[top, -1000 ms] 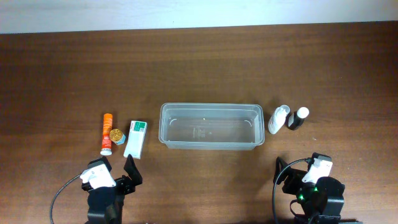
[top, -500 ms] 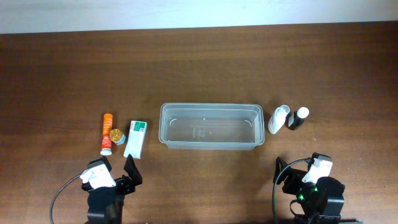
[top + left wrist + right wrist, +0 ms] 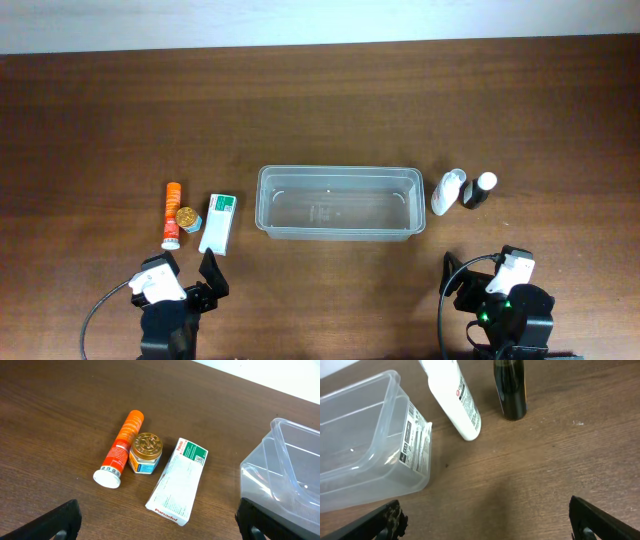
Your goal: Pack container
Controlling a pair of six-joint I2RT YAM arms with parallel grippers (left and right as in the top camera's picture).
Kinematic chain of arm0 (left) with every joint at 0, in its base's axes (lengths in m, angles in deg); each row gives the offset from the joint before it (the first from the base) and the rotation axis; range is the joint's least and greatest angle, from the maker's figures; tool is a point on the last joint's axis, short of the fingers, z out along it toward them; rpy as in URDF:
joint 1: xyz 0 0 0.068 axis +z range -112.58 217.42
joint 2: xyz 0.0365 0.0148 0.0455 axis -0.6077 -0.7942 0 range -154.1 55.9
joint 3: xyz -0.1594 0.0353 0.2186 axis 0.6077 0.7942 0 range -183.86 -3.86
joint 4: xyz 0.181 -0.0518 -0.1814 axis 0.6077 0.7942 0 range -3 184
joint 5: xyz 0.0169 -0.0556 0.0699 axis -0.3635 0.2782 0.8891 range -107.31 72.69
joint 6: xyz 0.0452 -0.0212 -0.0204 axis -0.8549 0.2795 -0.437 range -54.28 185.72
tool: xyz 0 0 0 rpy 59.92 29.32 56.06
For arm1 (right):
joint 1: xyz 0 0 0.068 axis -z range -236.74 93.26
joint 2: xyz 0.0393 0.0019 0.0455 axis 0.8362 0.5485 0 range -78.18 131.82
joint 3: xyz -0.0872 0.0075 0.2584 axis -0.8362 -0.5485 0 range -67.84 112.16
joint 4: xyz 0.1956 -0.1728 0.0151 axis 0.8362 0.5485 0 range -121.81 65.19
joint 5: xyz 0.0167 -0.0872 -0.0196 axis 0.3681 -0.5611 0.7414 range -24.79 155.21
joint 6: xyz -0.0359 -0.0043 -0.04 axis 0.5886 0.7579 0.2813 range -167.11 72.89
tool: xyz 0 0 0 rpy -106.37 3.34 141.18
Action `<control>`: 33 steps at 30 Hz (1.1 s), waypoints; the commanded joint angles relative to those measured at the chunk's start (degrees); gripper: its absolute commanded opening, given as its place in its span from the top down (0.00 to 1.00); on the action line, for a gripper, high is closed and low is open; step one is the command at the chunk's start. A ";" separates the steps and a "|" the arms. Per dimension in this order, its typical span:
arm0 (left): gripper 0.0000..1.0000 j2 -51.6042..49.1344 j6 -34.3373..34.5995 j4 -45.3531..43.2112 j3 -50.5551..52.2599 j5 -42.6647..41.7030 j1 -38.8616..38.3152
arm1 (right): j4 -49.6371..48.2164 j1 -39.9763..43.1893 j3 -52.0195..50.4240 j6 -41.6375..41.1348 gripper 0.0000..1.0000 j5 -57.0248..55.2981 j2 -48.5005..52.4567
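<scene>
While left hand [image 3: 188,270] and right hand [image 3: 482,268] gape, container [image 3: 340,203] beyond, midway between.

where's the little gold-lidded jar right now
Overhead, the gold-lidded jar sits left of the container, between the orange tube and the white-and-green carton.

In the left wrist view the clear tub [image 3: 272,472] runs off the right edge, so only one end shows. The left hand [image 3: 159,524] appears there only as two dark fingertips [image 3: 62,520] in the bottom corners. In the right wrist view the white bottle [image 3: 457,397] and the dark bottle [image 3: 510,390] lose their tops to the upper edge. The tub is cut by the left edge, and the right hand [image 3: 487,522] shows only fingertips [image 3: 592,519] in the lower corners. The print on the tub's label [image 3: 415,435] is too small to read. Overhead, the left arm [image 3: 165,320] and the right arm [image 3: 510,320] are cut off by the bottom edge.
</scene>
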 commanded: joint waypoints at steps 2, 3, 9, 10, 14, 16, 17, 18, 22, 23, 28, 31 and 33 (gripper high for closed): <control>0.00 0.55 0.31 -0.13 0.24 -0.59 0.13 | -3.80 -0.42 -0.46 0.15 0.02 0.94 -0.66; 0.00 0.55 0.31 -0.13 0.24 -0.59 0.13 | -5.68 -0.42 -0.46 -0.57 0.02 1.73 -0.63; 0.00 0.55 0.31 -0.11 0.24 -0.57 0.13 | -14.95 -0.35 0.15 -7.32 0.02 9.07 -0.55; 0.00 0.55 0.31 -0.11 0.24 -0.59 0.13 | -17.81 -0.35 0.85 -8.41 0.01 11.41 -0.31; 0.00 0.55 0.33 -0.11 0.24 -0.59 0.13 | -21.05 -0.35 8.83 -9.92 0.02 10.71 4.17; 0.00 0.55 0.33 -0.13 0.24 -0.59 0.13 | -19.61 -0.35 14.71 -7.98 0.02 10.43 9.35; 0.00 0.55 0.31 -0.13 0.24 -0.59 0.13 | -18.27 -0.35 18.01 -6.67 0.02 10.32 12.68; 0.00 0.55 0.33 -0.13 0.24 -0.57 0.13 | -16.20 -0.35 22.25 -5.07 0.02 10.23 17.07; 0.00 0.55 0.31 -0.13 0.24 -0.57 0.13 | -5.07 -0.35 39.80 0.28 0.02 10.03 35.52; 0.00 0.55 0.31 -0.13 0.24 -0.59 0.13 | -1.97 -0.35 44.37 1.25 0.02 9.79 40.24; 0.00 0.55 0.31 -0.13 0.24 -0.57 0.13 | 14.71 -0.63 67.87 2.51 0.02 9.75 63.21; 0.00 0.55 0.31 -0.11 0.24 -0.57 0.13 | 20.00 -0.63 76.67 2.89 0.02 10.38 74.05; 0.00 0.55 0.31 -0.13 0.24 -0.57 0.13 | 21.55 -0.63 78.68 3.43 0.08 10.29 79.41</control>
